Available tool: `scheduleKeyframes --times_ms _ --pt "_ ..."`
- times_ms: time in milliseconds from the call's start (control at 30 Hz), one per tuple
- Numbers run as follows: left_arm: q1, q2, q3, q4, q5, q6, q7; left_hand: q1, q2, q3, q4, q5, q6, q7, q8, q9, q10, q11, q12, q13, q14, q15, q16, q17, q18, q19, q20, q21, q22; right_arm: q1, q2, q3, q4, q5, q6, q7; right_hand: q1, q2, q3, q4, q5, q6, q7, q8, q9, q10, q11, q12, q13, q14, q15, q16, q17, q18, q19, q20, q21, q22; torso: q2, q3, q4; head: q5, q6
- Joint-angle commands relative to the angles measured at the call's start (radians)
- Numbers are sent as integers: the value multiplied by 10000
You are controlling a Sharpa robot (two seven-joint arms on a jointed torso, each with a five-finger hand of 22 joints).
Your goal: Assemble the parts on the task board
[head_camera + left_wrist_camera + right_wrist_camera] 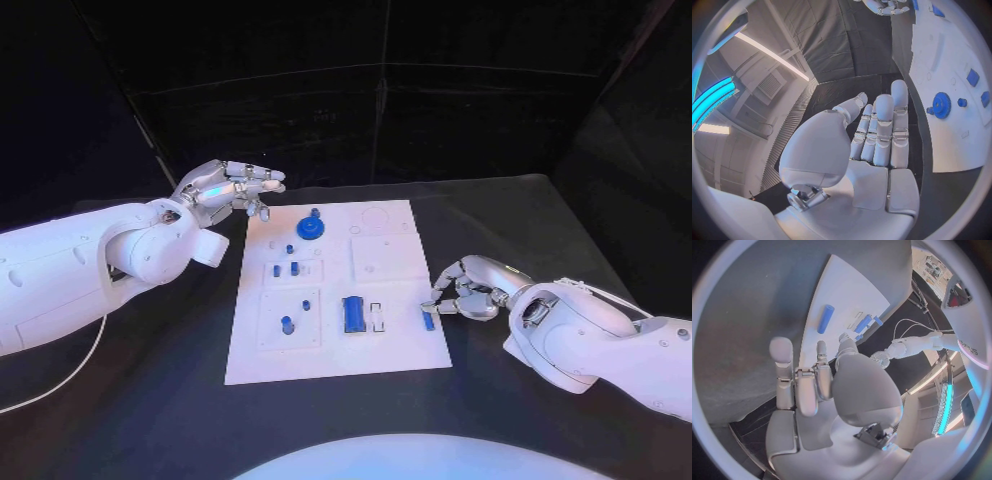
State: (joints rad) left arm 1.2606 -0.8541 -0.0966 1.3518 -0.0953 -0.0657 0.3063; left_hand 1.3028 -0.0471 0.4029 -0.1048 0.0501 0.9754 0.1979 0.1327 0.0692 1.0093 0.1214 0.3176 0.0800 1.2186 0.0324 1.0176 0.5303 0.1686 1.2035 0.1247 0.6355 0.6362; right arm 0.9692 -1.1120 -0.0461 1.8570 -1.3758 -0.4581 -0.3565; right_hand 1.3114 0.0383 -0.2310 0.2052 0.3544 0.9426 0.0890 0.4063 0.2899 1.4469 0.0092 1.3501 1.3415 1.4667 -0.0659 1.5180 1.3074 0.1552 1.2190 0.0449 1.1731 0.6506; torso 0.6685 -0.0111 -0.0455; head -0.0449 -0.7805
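Head view: white task board (pixel 389 350) lies mid-worktop (pixel 173 410), long axis running away from the robot. Blue parts on it: a gear (pixel 313 229) at the far end, small pegs (pixel 287 268) below it, an oblong peg (pixel 286 323) in the near-left panel, a long blue bar (pixel 352 313) near centre. No readable writing on the board in this view. Left hand (pixel 228 190) hovers off the board's far-left corner, fingers apart, holding nothing. Right hand (pixel 469 292) sits at the board's right edge, fingertips empty above a small blue part (pixel 428 320) that lies on the board.

Left wrist view adds the gear's teeth (pixel 941 105) and the left hand's fingers (pixel 883 131) straight and empty.

Right wrist view: right hand (pixel 826 385), a loose blue cylinder (pixel 825 318) on the board, partial lettering on the far arm, unreadable.
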Motion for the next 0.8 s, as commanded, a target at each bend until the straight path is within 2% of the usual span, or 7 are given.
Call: scheduleKeyframes --times_ms 33,100,233,433,633,700,800 --pt "10 18 -10 -5 -26 98 47 -4 84 -44 22 -22 -75 4 -12 -4 -49 5 53 12 -82 -20 -15 -16 130 -67 13 -43 -9 4 11 -1 -34 -735 117 -551 -111 -8 -98 24 -91 117 6 -46 -11 -70 14 0 26 788 89 -49 1390 -66 -25 70 -21 15 6 15 -42 -38 -5" --pt "10 23 -19 -1 -26 102 44 -4 84 -44 22 -22 -75 4 -12 -4 -49 5 53 12 -82 -20 -15 -16 130 -67 13 -43 -9 2 20 -2 -73 -889 183 -703 -169 -36 -184 91 -158 212 -18 -52 2 -65 -3 -9 23 786 77 -55 1381 -61 -27 67 -29 3 12 6 -10 -80 -7" --pt "9 21 -30 -7 -26 98 41 -4 84 -44 22 -22 -75 4 -12 -4 -49 5 53 12 -82 -20 -15 -16 130 -67 13 -43 -9 -1 62 -3 -113 -1035 319 -850 -230 -66 -276 170 -261 321 -52 -40 29 -7 -30 67 104 785 59 -61 1372 -62 -14 54 -23 23 13 16 -23 -48 -44" --pt "9 10 -41 -2 -26 96 42 -4 84 -44 22 -22 -75 4 -12 -4 -49 5 53 12 -82 -20 -15 -16 130 -67 13 -43 -9 -8 189 -6 -205 -1174 633 -972 -230 -87 -350 223 -431 429 -92 -18 70 14 -64 84 126 785 32 -64 1368 -62 -7 33 -25 31 1 -6 -15 -65 -41" --pt "8 -4 -45 7 -26 94 43 -4 84 -44 22 -22 -75 4 -12 -4 -49 5 53 12 -82 -20 -15 -16 130 -67 13 -43 -9 -12 296 -9 -285 -1256 860 -1042 -215 -82 -361 230 -484 459 -103 -11 84 18 -73 88 131 784 25 -67 1365 -62 -7 26 -27 29 -5 1 -36 -32 -49" --pt "8 -6 -46 9 -26 94 45 -4 84 -44 22 -22 -75 4 -12 -4 -49 5 53 12 -82 -20 -15 -16 130 -67 13 -43 -9 -14 342 -9 -301 -1291 893 -1040 -196 -83 -363 223 -498 468 -108 -10 89 21 -77 90 134 785 21 -66 1367 -63 -7 24 -28 30 -6 6 -27 -33 -44" --pt "8 -10 -47 18 -26 99 46 -4 84 -44 22 -22 -75 4 -12 -4 -49 5 53 12 -82 -20 -15 -16 130 -67 13 -43 -9 -15 383 -10 -331 -1326 935 -1040 -164 -84 -363 211 -509 480 -114 -8 96 24 -83 93 139 785 17 -66 1367 -63 -5 19 -28 34 -5 -5 -13 -47 -40"
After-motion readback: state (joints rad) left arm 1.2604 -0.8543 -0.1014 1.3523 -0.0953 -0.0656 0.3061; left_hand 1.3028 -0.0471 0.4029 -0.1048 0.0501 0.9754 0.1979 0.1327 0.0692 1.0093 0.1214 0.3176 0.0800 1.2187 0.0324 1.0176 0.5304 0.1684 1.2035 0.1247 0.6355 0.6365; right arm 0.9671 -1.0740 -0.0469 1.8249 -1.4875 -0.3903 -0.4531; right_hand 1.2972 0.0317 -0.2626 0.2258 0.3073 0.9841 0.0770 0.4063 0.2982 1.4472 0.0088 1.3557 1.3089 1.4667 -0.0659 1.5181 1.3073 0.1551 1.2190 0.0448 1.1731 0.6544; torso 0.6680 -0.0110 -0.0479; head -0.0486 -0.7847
